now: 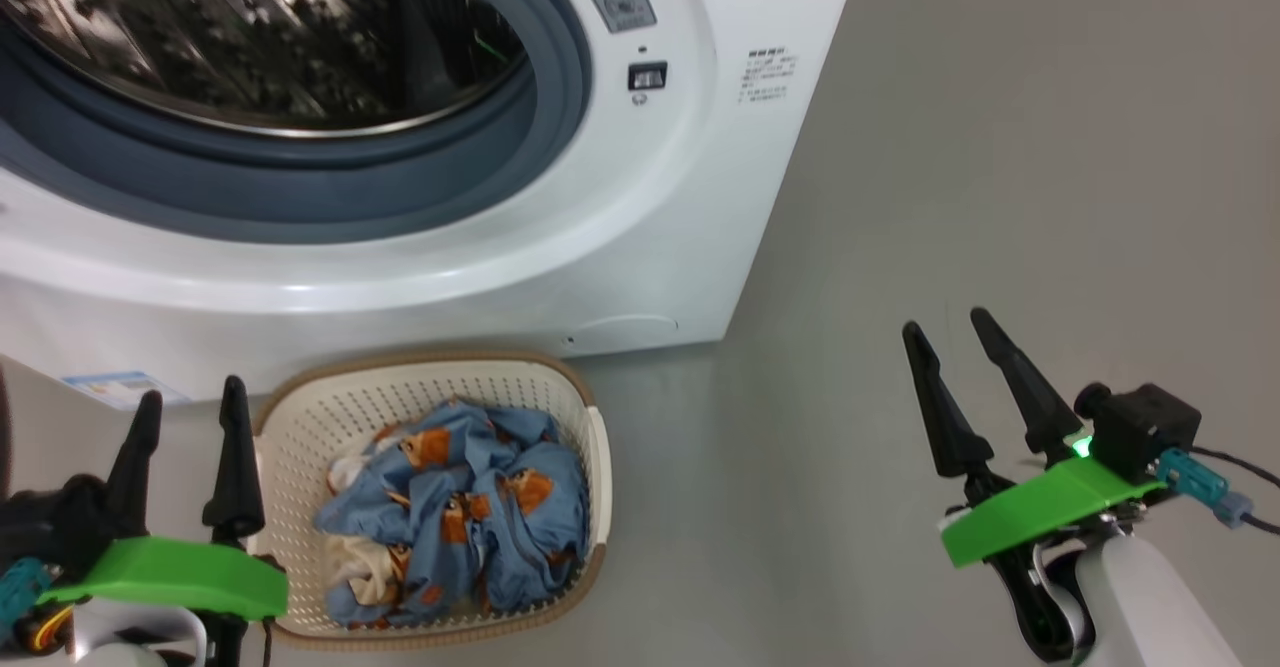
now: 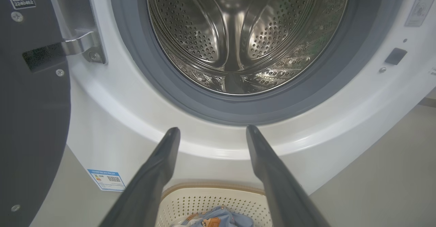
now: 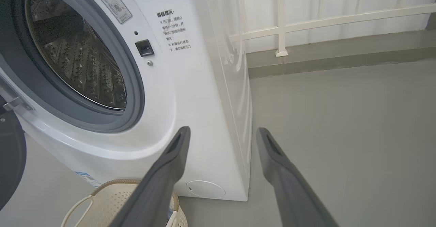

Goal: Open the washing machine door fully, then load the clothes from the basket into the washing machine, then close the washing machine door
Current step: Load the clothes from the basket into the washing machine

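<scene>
My left claw [image 1: 192,390] and right claw [image 1: 946,320] gape empty; the clothes [image 1: 470,507] in the basket look limp, light: pinch a raised fold.

Grey floor [image 1: 980,187] bears washing machine [image 1: 660,217] and basket [image 1: 400,395].

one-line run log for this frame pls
door: open | drum: no clothes visible | clothes: in basket | left gripper: open, free | right gripper: open, free

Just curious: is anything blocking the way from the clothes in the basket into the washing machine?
Nothing visible does: the door hangs open at the left, the drum looks empty, the clothes lie uncovered in the basket.
</scene>
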Robot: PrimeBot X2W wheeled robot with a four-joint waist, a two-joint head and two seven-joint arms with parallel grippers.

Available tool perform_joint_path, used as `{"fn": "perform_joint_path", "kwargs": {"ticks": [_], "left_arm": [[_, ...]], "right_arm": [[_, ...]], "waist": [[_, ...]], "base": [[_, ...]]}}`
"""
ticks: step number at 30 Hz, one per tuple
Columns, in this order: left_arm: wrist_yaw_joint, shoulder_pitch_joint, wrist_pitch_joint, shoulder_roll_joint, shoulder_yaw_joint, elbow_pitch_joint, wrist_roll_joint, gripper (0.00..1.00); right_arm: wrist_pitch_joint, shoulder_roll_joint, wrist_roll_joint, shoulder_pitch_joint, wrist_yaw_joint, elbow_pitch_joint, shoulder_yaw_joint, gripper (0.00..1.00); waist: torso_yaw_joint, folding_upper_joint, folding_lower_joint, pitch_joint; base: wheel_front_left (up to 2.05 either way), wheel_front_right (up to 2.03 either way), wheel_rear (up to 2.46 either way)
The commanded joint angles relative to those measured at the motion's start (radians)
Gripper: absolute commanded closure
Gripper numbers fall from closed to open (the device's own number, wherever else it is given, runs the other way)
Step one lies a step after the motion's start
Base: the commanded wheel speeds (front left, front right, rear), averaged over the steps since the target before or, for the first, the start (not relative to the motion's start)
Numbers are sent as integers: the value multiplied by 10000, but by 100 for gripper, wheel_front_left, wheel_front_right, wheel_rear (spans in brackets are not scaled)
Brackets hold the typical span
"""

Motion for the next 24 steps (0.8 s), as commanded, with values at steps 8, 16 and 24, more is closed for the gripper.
{"fn": "perform_joint_path", "kwargs": {"ticks": [8,16,24], "left_arm": [[-333,-996,550,427,-100,654,60,0],[-936,-2155,813,538,-359,2017,-71,0],[-1565,-3527,991,496,-888,4298,-157,0]], "right_arm": [[-120,307,-237,-635,16,-428,127,0],[-120,558,-362,-1120,16,-634,-14,0],[-120,765,-453,-1611,16,-806,22,0]], "waist": [[-352,0,0,1482],[-470,0,0,2723],[-714,0,0,3793]], "base": [[0,0,0],[0,0,0],[0,0,0]]}}
